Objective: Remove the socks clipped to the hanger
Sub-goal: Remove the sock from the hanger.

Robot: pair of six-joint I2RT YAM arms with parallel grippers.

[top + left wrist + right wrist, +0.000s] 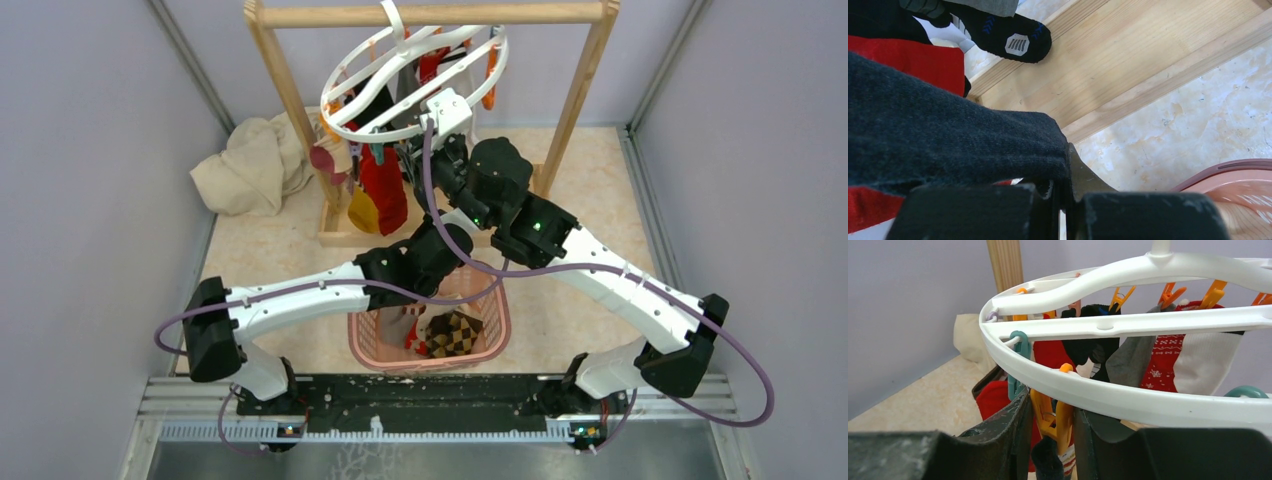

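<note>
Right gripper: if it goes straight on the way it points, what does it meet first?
Probably the orange clip already between its fingers, hanging under the hanger. Depth beyond it is unclear.

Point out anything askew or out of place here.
The hanger hangs steeply tilted from the wooden rail, not level. A crumpled beige cloth lies heaped in the back left corner, apart from the basket.

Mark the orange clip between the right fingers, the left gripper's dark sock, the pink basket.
orange clip [1052,416]: right wrist view, clip body
dark sock [948,132]: left wrist view, mid-fabric
pink basket [502,322]: top external view, right rim
</note>
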